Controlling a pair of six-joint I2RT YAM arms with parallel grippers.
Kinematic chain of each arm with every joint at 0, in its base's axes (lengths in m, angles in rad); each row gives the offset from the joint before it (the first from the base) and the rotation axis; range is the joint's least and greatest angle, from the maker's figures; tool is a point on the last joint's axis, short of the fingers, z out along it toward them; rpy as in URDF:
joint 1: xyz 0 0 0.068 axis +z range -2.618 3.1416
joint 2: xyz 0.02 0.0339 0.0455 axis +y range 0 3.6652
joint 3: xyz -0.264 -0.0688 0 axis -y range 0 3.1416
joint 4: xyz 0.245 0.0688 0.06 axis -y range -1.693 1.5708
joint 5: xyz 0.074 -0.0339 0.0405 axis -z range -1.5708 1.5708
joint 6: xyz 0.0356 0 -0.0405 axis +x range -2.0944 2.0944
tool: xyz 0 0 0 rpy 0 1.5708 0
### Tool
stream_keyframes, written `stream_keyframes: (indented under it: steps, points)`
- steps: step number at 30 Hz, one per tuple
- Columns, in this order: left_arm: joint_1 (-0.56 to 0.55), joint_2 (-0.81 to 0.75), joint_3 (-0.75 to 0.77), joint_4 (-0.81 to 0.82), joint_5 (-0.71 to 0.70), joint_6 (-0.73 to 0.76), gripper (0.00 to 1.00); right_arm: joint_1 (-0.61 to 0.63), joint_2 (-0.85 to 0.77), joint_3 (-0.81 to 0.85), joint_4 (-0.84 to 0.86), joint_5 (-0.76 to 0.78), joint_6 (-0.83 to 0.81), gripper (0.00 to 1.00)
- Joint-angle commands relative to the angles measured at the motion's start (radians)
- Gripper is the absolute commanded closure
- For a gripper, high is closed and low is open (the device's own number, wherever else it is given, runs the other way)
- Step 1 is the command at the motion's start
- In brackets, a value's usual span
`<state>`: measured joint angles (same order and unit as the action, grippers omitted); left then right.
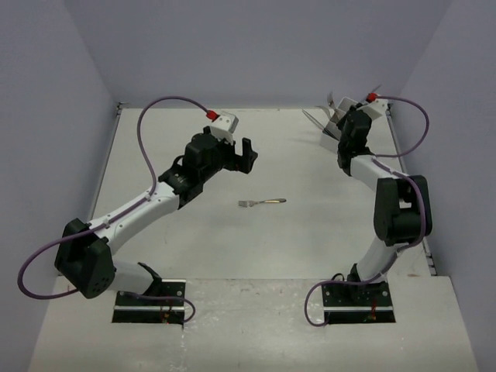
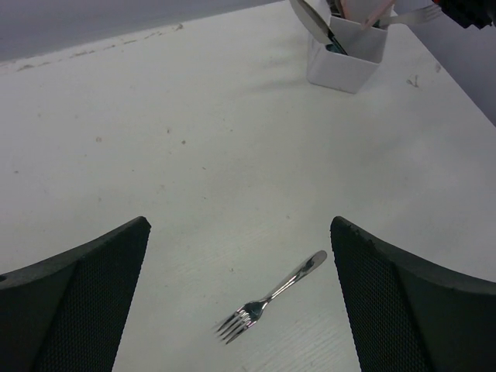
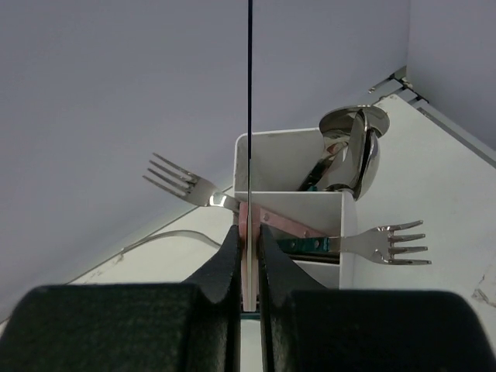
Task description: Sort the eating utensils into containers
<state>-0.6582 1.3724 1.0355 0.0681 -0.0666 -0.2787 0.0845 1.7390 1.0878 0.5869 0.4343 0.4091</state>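
Observation:
An all-metal fork (image 1: pixel 262 202) lies alone mid-table; in the left wrist view it (image 2: pixel 271 297) lies below and between my open fingers. My left gripper (image 1: pixel 242 155) (image 2: pixel 239 229) is open and empty, above and to the left of the fork. The white divided bin (image 1: pixel 333 136) (image 2: pixel 345 66) (image 3: pixel 294 205) stands at the far right and holds several utensils. My right gripper (image 1: pixel 353 124) (image 3: pixel 248 232) is shut on a pink-handled knife (image 3: pixel 248 260), blade pointing up, right at the bin's front. A pink-handled fork (image 3: pixel 186 184), a green-handled fork (image 3: pixel 387 239) and spoons (image 3: pixel 353 151) stick out of the bin.
Lilac walls close in the table on the left, back and right. The bin sits close to the right wall and the back right corner rail (image 3: pixel 399 81). Purple cables (image 1: pixel 167 101) loop above both arms.

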Motion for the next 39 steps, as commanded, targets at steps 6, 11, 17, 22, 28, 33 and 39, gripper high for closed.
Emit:
stream_keyframes:
  steps: [6,11,17,22,28,33,39]
  points:
    - [0.118,0.03,0.032,-0.031,0.119,-0.034,0.0,0.0,0.134,0.073,0.245,0.182,-0.023,0.98]
    - [0.135,0.034,0.037,-0.051,0.103,-0.022,0.0,0.0,0.139,0.054,0.243,0.198,0.043,0.97]
    - [0.143,0.03,0.032,-0.059,0.084,-0.017,0.0,0.009,0.134,0.012,0.235,0.202,0.053,0.91]
    - [0.144,0.024,0.031,-0.063,0.083,-0.016,0.0,0.021,0.14,0.011,0.199,0.187,0.011,0.91]
    - [0.144,0.001,0.014,-0.067,0.073,-0.024,0.0,0.037,0.169,0.125,-0.004,0.221,-0.004,0.84]
    - [0.146,-0.03,-0.012,-0.067,0.034,-0.025,0.0,0.055,0.171,0.115,0.005,0.279,-0.023,0.79]
    - [0.147,-0.05,-0.02,-0.067,0.013,-0.019,0.0,0.063,0.162,0.087,0.057,0.264,-0.062,0.79]
